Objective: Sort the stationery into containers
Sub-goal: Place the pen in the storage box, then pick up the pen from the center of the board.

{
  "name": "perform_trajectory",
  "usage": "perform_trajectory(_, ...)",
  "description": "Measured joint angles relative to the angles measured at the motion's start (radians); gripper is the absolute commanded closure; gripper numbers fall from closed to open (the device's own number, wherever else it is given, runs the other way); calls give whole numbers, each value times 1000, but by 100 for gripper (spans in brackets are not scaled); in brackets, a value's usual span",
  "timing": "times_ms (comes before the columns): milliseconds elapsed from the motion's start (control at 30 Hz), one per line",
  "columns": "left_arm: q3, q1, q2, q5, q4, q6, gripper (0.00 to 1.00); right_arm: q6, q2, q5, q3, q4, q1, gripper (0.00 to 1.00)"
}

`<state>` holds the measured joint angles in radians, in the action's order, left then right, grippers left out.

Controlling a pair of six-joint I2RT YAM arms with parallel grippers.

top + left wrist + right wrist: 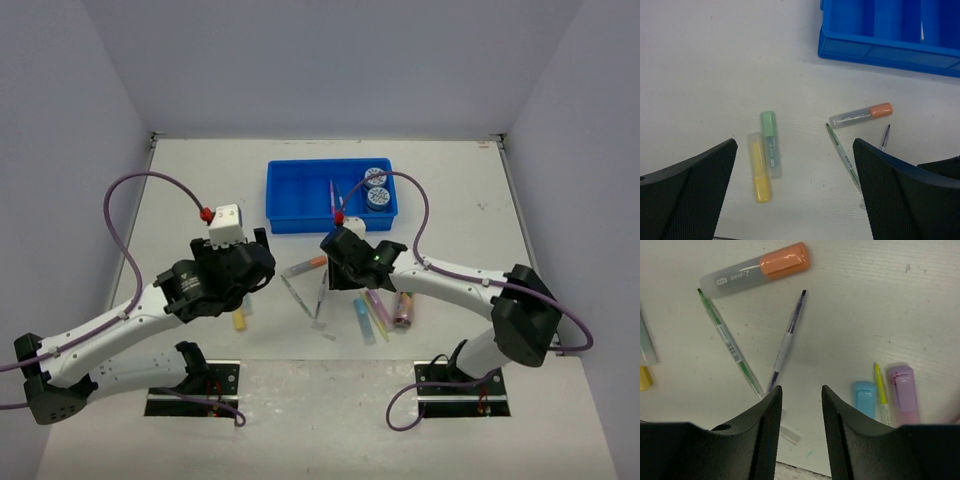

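Blue tray (870, 50) — far side beyond the left wrist view's top edge

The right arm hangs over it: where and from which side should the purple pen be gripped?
At its pale sleeve near mid-length, straight from above: the purple pen lies flat, clear of the green pen there, and the open right claw would close across its thin barrel.

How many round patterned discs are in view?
2. The far disc lies at the right end of the blue tray; the near disc lies next to it. Others may be hidden.
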<state>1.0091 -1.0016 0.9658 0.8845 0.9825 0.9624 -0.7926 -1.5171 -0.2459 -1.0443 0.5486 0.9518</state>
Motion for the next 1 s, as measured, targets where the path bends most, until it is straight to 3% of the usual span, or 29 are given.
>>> perform_trajectory(433, -71, 0, 37, -37, 3, 93, 0, -157, -236, -42, -82, -52, 30, 67)
perform_trajectory(1000, -121, 0, 23, -65, -16, 84, 0, -249, -362, -92, -153, -26, 71, 84)
